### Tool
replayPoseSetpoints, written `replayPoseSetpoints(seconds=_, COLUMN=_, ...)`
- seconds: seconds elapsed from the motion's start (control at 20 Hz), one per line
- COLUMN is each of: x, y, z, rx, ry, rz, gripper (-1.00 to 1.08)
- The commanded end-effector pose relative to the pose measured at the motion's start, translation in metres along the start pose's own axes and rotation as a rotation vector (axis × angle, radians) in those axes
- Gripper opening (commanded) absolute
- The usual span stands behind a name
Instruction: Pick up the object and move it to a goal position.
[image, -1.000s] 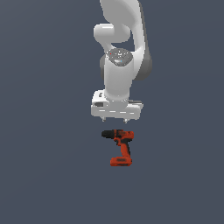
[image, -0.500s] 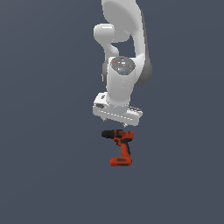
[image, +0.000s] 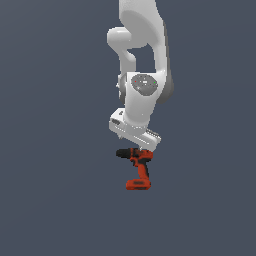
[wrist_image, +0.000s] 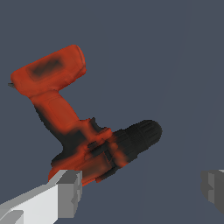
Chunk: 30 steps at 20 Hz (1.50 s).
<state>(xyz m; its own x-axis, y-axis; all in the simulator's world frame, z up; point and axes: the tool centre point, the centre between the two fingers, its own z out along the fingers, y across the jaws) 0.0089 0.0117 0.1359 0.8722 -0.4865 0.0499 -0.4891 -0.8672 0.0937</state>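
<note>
end effector (image: 141, 148): tilted, fingers spread wide, holding nothing | drill (image: 135, 167): frame centre, just below end effector, black nose pointing left

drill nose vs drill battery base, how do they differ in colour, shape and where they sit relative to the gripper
The nose is black and rounded; the battery base is red-orange with a dark patch, flatter and blockier. In the exterior view the nose sits just under the gripper, pointing to that view's left, while the base lies at the far end of the handle, away from it. In the wrist view the nose lies nearer the fingers. Both belong to one drill.
</note>
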Motion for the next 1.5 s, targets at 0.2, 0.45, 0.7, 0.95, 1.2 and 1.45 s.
replayPoseSetpoints(seconds=0.2, x=-0.001, y=0.000, z=0.014, rx=-0.032, ry=0.008, rz=0.147, gripper=1.08)
replayPoseSetpoints(seconds=0.45, x=-0.002, y=0.000, z=0.024, rx=-0.056, ry=0.020, rz=0.259, gripper=1.08)
replayPoseSetpoints(seconds=0.7, x=-0.002, y=0.000, z=0.034, rx=-0.079, ry=0.036, rz=0.370, gripper=1.08)
replayPoseSetpoints(seconds=0.95, x=-0.003, y=0.001, z=0.043, rx=-0.101, ry=0.056, rz=0.480, gripper=1.08)
replayPoseSetpoints(seconds=1.2, x=-0.003, y=0.001, z=0.051, rx=-0.120, ry=0.080, rz=0.589, gripper=1.08)
replayPoseSetpoints(seconds=1.45, x=-0.003, y=0.002, z=0.059, rx=-0.137, ry=0.109, rz=0.698, gripper=1.08)
